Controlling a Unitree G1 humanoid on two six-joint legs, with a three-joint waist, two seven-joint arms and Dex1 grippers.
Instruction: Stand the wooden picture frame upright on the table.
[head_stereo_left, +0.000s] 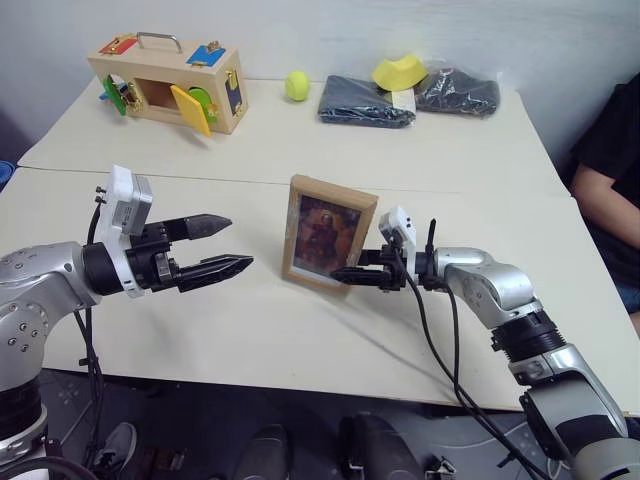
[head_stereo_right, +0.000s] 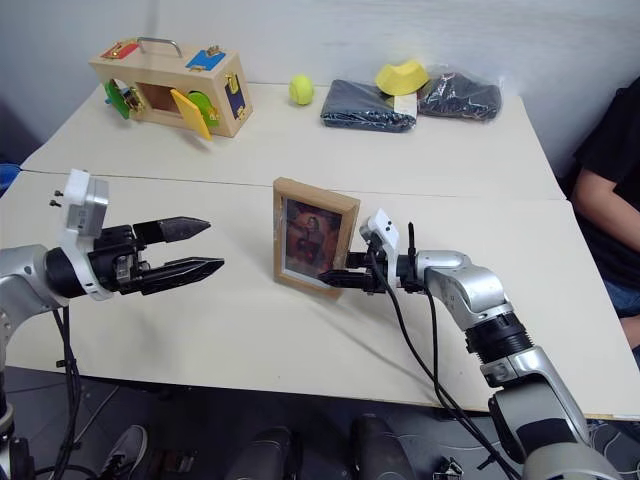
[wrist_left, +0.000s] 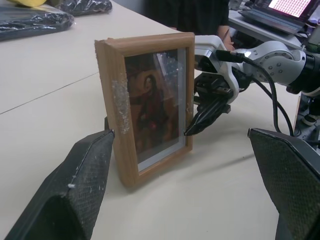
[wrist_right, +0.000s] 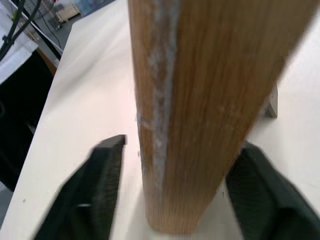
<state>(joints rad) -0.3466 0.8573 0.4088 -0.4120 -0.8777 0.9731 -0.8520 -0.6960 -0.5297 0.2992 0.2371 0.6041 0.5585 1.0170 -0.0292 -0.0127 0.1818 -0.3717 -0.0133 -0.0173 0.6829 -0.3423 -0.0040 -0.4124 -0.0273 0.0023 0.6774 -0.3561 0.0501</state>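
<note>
Frame stands upright on the counter (head_stereo_left: 300, 340)

The right tool (head_stereo_left: 352, 275) straddles the wooden picture frame (head_stereo_left: 327, 234), fingers apart (the left tool (head_stereo_left: 232, 246), spread wide, is well apart).

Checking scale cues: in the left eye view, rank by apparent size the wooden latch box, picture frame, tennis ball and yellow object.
1. Wooden latch box
2. Wooden picture frame, though it stands nearer the camera
3. Yellow object
4. Tennis ball

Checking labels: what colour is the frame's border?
Light brown wood on the frame, clearest in the left wrist view.
</note>
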